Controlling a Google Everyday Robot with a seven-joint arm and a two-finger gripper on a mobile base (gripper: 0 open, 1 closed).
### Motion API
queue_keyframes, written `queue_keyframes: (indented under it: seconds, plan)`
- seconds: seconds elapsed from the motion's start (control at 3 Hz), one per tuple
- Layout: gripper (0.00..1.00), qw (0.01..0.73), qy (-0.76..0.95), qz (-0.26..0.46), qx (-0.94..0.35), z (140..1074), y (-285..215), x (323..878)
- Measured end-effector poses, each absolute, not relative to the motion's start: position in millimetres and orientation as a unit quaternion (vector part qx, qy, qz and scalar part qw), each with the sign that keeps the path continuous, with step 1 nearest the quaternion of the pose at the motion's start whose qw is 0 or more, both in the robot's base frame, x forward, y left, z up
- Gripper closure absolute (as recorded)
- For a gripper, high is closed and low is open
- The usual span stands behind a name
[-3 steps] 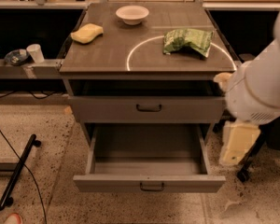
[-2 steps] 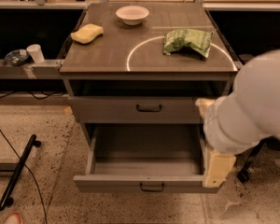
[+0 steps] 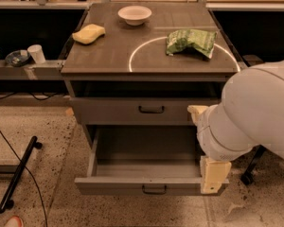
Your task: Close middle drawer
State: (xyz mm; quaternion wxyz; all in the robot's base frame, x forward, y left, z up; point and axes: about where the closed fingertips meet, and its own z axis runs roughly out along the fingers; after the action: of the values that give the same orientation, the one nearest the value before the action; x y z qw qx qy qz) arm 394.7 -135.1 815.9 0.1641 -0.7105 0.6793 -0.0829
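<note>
Recorded a black rod (image 3: 19, 174) lying on the speckled floor at far left. Noted a white cup (image 3: 36, 53) upright on a low side ledge (image 3: 47, 70) just left of the bench (image 3: 109, 56). Found a yellow sponge (image 3: 88, 33) on the left part of the bench top and a white bowl (image 3: 134, 14) further right, near the rear edge. Found the upper drawer (image 3: 109, 110) under the bench top, set well back from the one beneath. Found the middle drawer (image 3: 113, 186) directly below it, standing far out toward the camera with the tray exposed. Noted a crumpled green bag (image 3: 191, 41) lying across the right arc of a white circle (image 3: 137, 56) marked on the bench top. Located the hand (image 3: 214, 175) at the right front corner of the middle drawer, overlapping the front panel; could not confirm contact, but the fingers were apart. Traced the bulky white arm (image 3: 255, 112) from there up to the right edge
</note>
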Motion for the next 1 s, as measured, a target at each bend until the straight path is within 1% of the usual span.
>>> queue_keyframes:
  seconds: [0.33,0.67,1.0]
  plan:
    - [0.00,0.150,0.659,-0.074,-0.733,777,-119,421]
    - [0.00,0.114,0.652,-0.031,-0.749,670,-124,449]
    - [0.00,0.090,0.661,0.013,-0.745,603,-123,445]
